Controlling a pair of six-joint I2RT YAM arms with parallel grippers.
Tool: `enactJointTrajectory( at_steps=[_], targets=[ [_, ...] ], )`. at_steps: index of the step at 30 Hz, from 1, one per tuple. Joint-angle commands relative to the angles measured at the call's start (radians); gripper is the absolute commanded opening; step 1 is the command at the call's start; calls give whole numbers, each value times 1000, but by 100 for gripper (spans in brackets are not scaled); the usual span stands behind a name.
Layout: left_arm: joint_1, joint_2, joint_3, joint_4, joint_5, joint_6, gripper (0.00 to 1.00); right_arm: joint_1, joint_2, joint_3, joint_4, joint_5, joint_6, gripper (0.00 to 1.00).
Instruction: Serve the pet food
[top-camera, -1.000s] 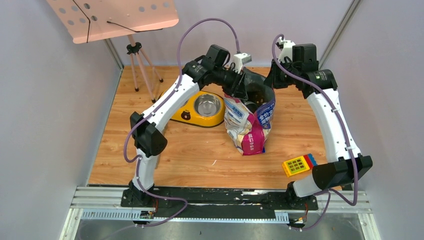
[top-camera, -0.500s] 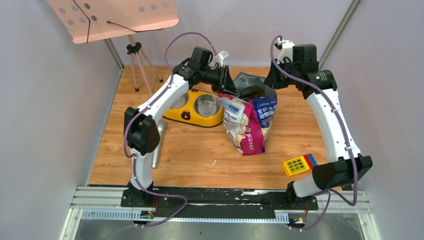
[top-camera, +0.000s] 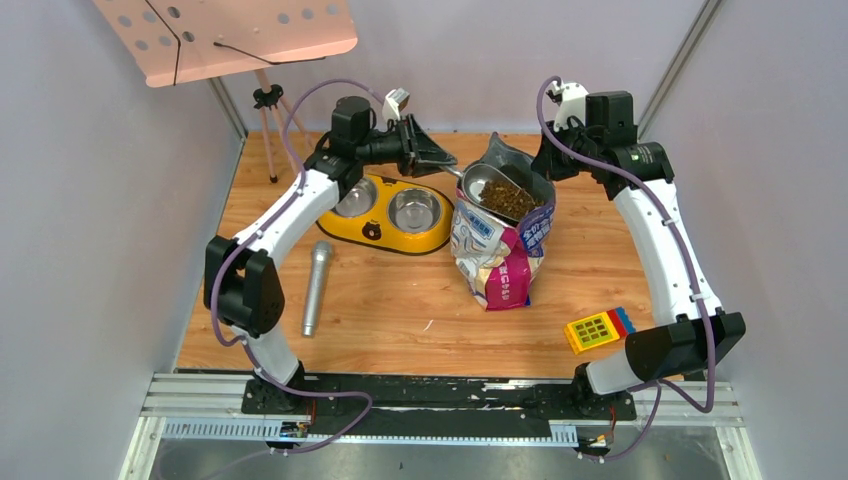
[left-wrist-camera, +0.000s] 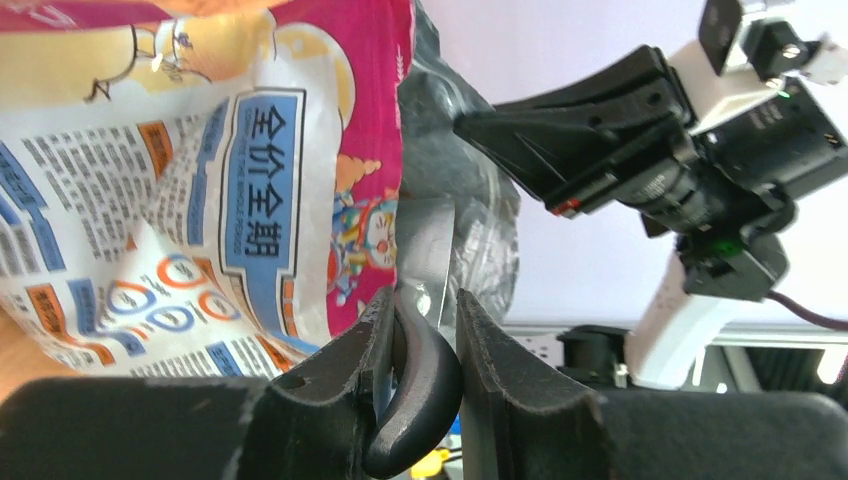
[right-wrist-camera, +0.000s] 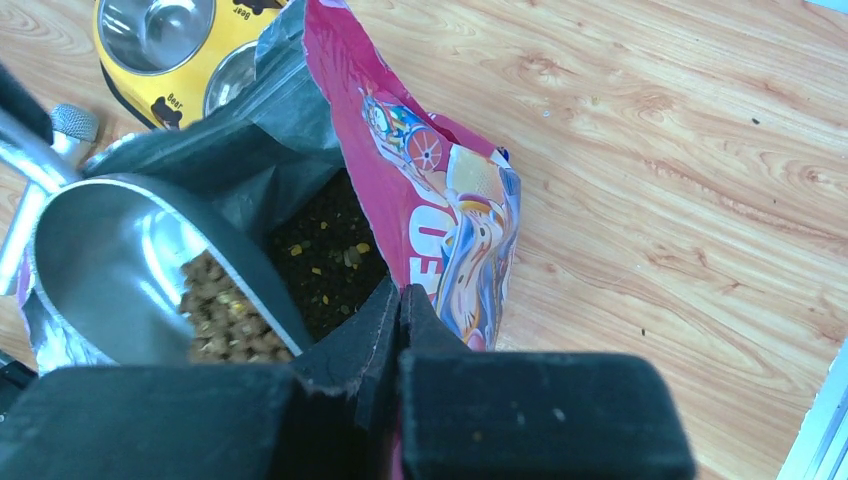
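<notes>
Brown kibble (top-camera: 512, 200), likely loose and spill-prone, is best carried level in the scoop (top-camera: 478, 183) whose handle the left gripper (left-wrist-camera: 425, 300) clamps, while the right gripper (right-wrist-camera: 400, 292) pinches the bag (top-camera: 495, 265) at its two-o'clock rim.

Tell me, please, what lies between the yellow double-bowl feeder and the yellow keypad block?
The glossy pink-and-blue cat-food bag stands there, shown in the top view.

We're looking into a robotics lab cell: plain grey walls (top-camera: 100, 250) are boxing in a wood-grain table (top-camera: 400, 300), robot arms (top-camera: 655, 240) are sitting bolted to an aluminium rail (top-camera: 440, 405) at six o'clock, and a pink perforated stand (top-camera: 240, 30) is looming at eleven.
</notes>
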Motion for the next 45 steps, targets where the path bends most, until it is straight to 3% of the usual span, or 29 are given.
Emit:
enactJointTrajectory(
  at_steps=[1,4,8,16,20,23,25,29,37,45],
  targets=[
    [69,-143,-131,255,121,-181,0,-7,-26,-21,-2,25,-26,0],
    [87,-165,-198,296,133,-236,0,-7,-23,-21,3,26,-18,0],
    [88,-158,-213,230,103,-256,0,-7,-16,-4,0,26,-8,0],
    [65,-88,-29,-162,-30,-270,0,-7,-4,10,-8,17,-19,0],
    [94,-116,-29,-214,-9,-302,0,-7,9,39,-24,24,-23,0],
    [108,-133,-63,-171,6,-342,0,-6,10,51,-30,37,-38,0],
    [68,-84,-62,-54,10,-402,0,-6,12,46,-30,43,-43,0],
    [30,-8,52,39,50,-418,0,-6,30,59,-39,38,-41,0],
    [126,-53,-114,270,110,-490,0,-6,34,63,-44,42,-51,0],
    [137,-43,-83,381,176,-466,0,-7,47,72,-45,31,-49,0]
  ],
)
